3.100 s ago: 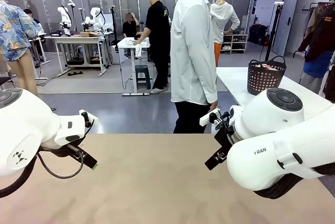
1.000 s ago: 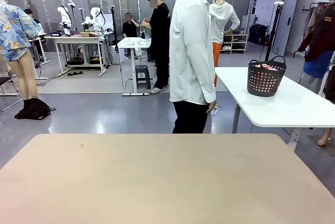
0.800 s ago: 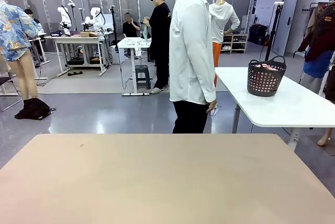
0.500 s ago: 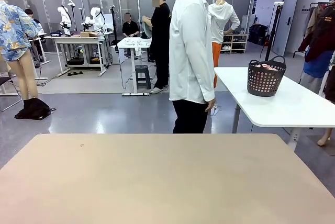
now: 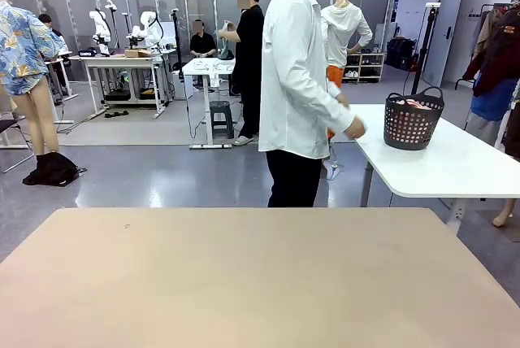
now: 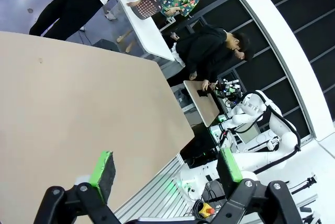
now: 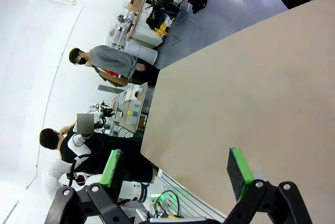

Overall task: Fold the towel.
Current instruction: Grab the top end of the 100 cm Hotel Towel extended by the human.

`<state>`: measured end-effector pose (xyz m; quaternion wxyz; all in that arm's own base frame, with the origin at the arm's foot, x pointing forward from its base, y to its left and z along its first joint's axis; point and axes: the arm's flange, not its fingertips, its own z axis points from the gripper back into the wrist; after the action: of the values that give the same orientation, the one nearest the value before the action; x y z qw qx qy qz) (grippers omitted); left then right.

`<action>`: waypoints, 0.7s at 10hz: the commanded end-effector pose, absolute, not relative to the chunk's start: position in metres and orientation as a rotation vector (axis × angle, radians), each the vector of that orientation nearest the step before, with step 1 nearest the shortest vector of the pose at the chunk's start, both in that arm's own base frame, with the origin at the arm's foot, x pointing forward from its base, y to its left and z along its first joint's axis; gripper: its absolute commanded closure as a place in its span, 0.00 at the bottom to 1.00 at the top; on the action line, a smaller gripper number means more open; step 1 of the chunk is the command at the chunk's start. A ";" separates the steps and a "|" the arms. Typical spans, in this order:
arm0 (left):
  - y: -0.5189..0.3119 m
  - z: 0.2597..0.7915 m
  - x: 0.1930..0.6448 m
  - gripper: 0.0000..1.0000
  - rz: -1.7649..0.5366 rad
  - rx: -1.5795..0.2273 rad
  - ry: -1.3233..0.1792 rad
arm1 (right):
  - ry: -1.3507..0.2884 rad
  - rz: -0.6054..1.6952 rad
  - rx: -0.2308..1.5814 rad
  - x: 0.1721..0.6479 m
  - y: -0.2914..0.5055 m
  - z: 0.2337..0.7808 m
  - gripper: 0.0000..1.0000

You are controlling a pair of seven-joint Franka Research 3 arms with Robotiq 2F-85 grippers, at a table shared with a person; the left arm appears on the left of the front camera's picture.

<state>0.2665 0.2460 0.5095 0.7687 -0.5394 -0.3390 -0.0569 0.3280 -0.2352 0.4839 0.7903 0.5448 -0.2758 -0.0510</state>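
Salmon-pink, the towel [image 5: 418, 104] lies bunched in the dark basket [image 5: 413, 130] on the white side table [image 5: 455, 165], well apart from the tan table [image 5: 244, 283]. A person [image 5: 296, 71] in a white shirt stretches a hand [image 5: 355, 128] towards the basket. From the left wrist, the left gripper [image 6: 166, 166] hangs wide open over the tan table's edge. From the right wrist, the right gripper [image 7: 175, 166] gapes just as wide above the tabletop.

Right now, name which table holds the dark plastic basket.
The white table at the far right, beside the person in white; the dark plastic basket stands on it, not on the near beige table.
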 end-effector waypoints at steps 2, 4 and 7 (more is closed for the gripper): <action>0.247 0.512 0.268 0.00 -0.134 -1.190 -0.756 | -0.599 -0.100 1.182 0.329 -0.236 0.484 0.00; 0.247 0.512 0.268 0.00 -0.134 -1.190 -0.756 | -0.599 -0.100 1.182 0.329 -0.236 0.484 0.00; 0.247 0.512 0.268 0.00 -0.134 -1.190 -0.756 | -0.599 -0.100 1.182 0.329 -0.236 0.484 0.00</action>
<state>0.2672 0.2455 0.5102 0.7675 -0.5403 -0.3403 -0.0560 0.3275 -0.2351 0.4838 0.7898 0.5461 -0.2748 -0.0505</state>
